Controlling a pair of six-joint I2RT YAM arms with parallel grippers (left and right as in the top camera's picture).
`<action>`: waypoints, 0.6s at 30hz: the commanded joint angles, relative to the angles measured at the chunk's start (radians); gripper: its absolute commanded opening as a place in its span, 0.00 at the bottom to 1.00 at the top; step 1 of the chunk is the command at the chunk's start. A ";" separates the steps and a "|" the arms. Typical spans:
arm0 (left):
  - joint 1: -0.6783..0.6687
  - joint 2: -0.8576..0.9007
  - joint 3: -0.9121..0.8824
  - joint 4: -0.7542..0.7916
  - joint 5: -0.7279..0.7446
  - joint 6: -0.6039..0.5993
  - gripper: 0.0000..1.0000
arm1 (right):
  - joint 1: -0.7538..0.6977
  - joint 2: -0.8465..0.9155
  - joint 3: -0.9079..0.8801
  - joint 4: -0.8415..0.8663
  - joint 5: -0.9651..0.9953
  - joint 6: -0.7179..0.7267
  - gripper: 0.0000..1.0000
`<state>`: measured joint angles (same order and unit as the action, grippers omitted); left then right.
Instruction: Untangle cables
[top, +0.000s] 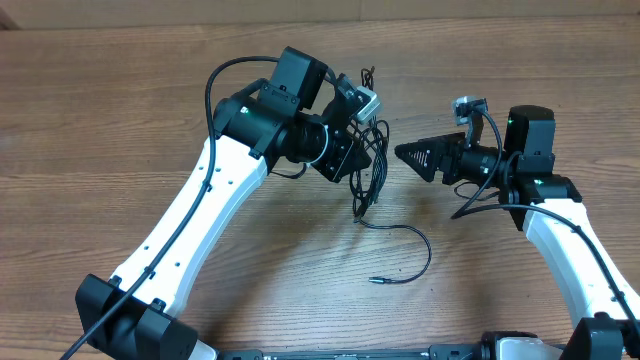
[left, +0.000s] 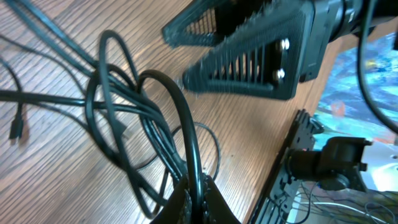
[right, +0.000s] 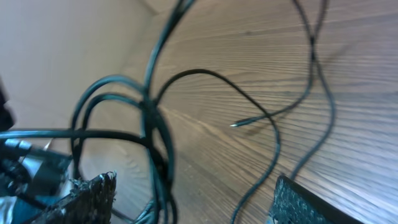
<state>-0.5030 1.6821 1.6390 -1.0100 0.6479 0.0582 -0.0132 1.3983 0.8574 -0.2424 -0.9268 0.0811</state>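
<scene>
The cables (top: 368, 165) are thin black cords, bunched in loops in the middle of the table. One loose strand (top: 412, 250) trails toward the front and ends in a small plug. My left gripper (top: 352, 158) is shut on a loop of the bundle (left: 198, 163) and holds it above the wood. My right gripper (top: 418, 157) is open just right of the bundle, not touching it. In the right wrist view the loops (right: 152, 134) hang beyond my open fingers (right: 193, 199).
The wooden table (top: 100, 110) extends on all sides. The right arm's fingers (left: 249, 53) show large in the left wrist view, close above the bundle. The table's front edge and a black frame (left: 292, 168) lie to the right there.
</scene>
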 joint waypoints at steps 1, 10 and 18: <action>-0.002 -0.020 0.019 0.021 0.076 -0.014 0.04 | 0.000 0.001 0.006 0.011 -0.109 -0.091 0.79; -0.045 -0.020 0.019 0.019 0.113 -0.014 0.04 | 0.014 0.001 0.006 0.054 0.047 -0.040 0.70; -0.099 -0.020 0.019 0.016 0.117 -0.013 0.04 | 0.014 0.001 0.006 0.074 0.157 -0.010 0.71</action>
<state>-0.5846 1.6821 1.6390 -0.9947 0.7261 0.0536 -0.0036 1.3983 0.8574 -0.1867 -0.8749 0.0395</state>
